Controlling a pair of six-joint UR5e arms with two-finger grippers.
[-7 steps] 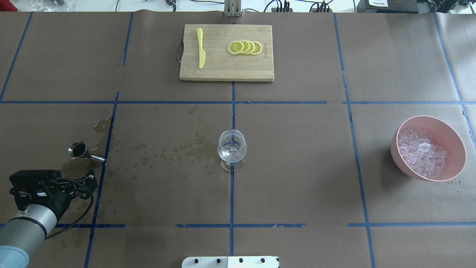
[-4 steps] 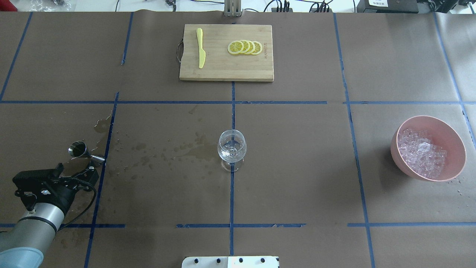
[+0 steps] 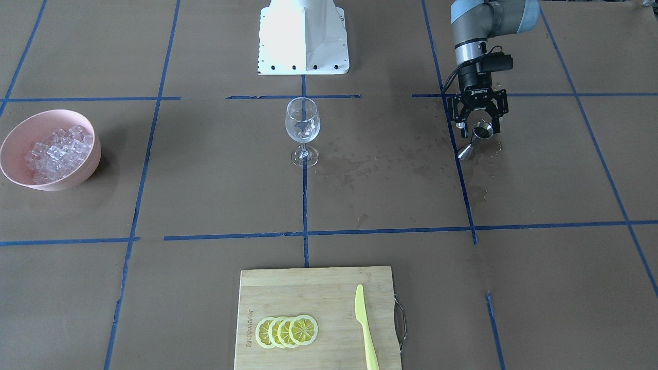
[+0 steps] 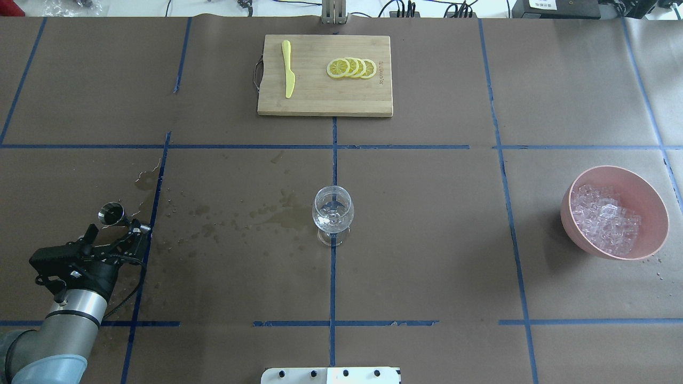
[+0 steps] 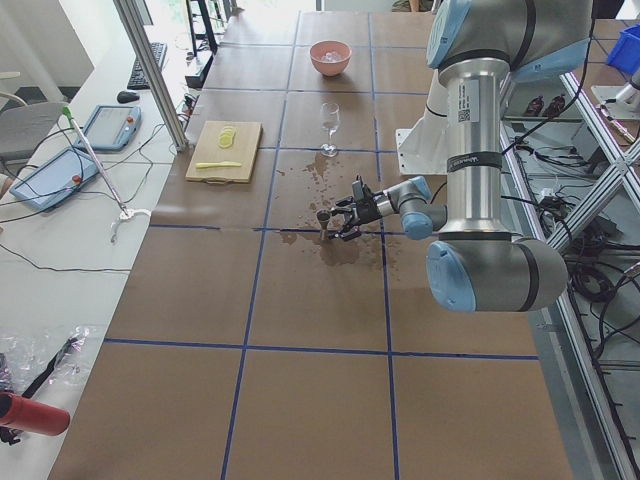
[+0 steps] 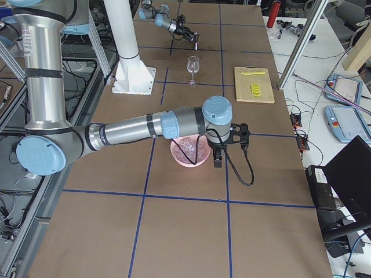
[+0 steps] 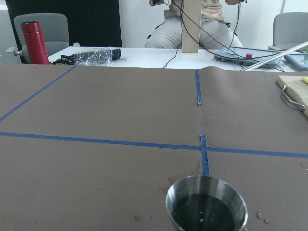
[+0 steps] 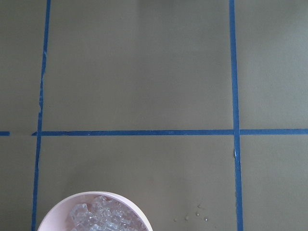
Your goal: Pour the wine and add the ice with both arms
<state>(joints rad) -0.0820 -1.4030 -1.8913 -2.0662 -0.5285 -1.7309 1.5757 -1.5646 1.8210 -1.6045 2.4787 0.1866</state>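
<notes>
The wine is a clear liquid in a small steel jigger point(image 4: 112, 214) that stands upright at the near left; it fills the bottom of the left wrist view point(image 7: 206, 206). My left gripper point(image 4: 114, 232) is open, low over the table, with a finger on each side of the jigger point(image 3: 482, 129). An upright wine glass point(image 4: 332, 212) stands mid-table. The ice point(image 4: 605, 221) is heaped in a pink bowl point(image 4: 648, 193) at the right. My right gripper point(image 6: 220, 152) shows only in the exterior right view, just beyond the bowl point(image 6: 190, 155); I cannot tell whether it is open or shut.
A wooden cutting board point(image 4: 324, 96) at the far middle holds lemon slices point(image 4: 352, 68) and a yellow knife point(image 4: 288, 69). Wet spots point(image 4: 267, 213) mark the paper between jigger and glass. The white robot base point(image 3: 303, 36) is at the near edge.
My left gripper has moved forward toward the jigger, from behind it to flanking it with open fingers. The glass, the bowl and the jigger have not moved.
</notes>
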